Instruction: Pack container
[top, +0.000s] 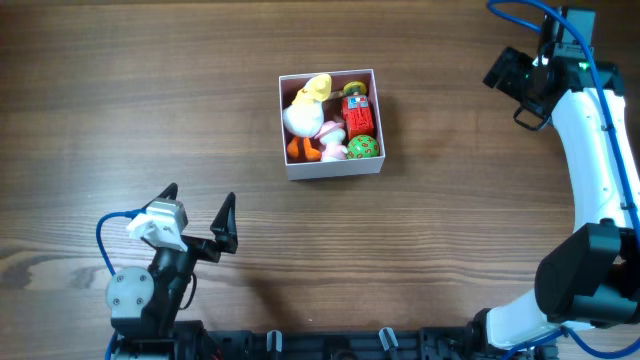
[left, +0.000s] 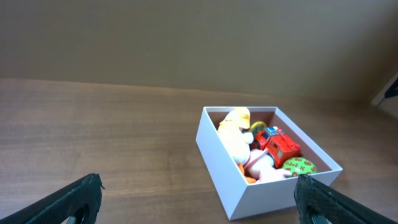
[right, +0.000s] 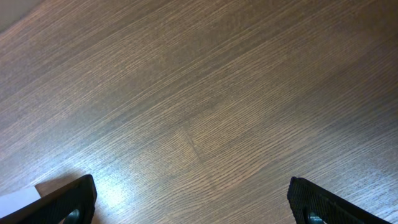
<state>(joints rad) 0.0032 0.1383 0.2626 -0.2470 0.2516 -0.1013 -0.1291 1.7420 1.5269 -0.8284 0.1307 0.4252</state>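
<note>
1. The left tool (top: 200, 197) is well above the tabletop (top: 120, 90). Its two fingers are spread wide and nothing is between them. It seems to be moving slowly and not reaching for anything.

2. The container (top: 335, 170) stands flat on the tabletop, ahead of the left tool and a little to its right side, well apart from it. From there the left wrist camera looks straight into the open top, which probably makes this a good pose for checking the content.

3. Inside the container, a white and yellow plush duck (top: 305, 105) fills the side nearer to the left tool. It lies on its side, likely because it is too long to stand inside the walls.

4. A pink toy (top: 333, 138) is pressed between the duck and the smaller toys, so the things hold each other in place.

5. A red toy truck (top: 357, 115) and a green ball (top: 363, 147) take the side farther from the left tool, the ball in the corner.

6. No toy is seen outside the container, so the packing looks nearly finished or finished.

7. The right tool (right: 191, 186) hangs well away from the container, on the side opposite the left tool. Its fingers are also wide and empty. Below it the wrist camera sees almost only bare wood.
</note>
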